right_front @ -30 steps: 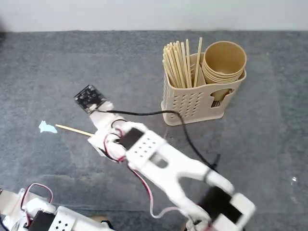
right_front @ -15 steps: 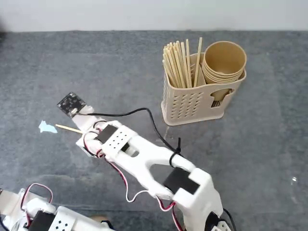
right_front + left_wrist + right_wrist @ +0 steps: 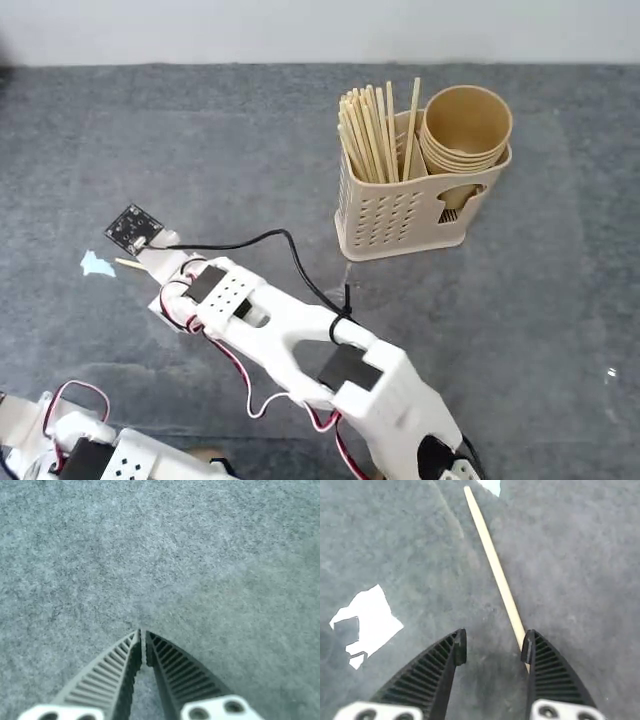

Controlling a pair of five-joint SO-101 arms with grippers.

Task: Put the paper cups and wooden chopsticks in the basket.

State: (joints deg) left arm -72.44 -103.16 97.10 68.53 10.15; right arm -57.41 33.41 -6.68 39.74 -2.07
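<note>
One wooden chopstick lies flat on the grey mat. My right gripper is open low over its near end, and the stick runs just inside one fingertip. From above, the right arm stretches to the left and covers most of the stick, leaving a short end showing. The beige basket at the back right holds several chopsticks and a stack of paper cups. My left gripper is shut and empty over bare mat.
A small blue scrap lies by the chopstick's far end. A white torn patch sits on the mat beside the right gripper. The left arm's gripper end is at the front left corner.
The right arm has swung left along the chopstick toward the blue scrap, covering more of the stick. The basket and the left arm have not moved.
</note>
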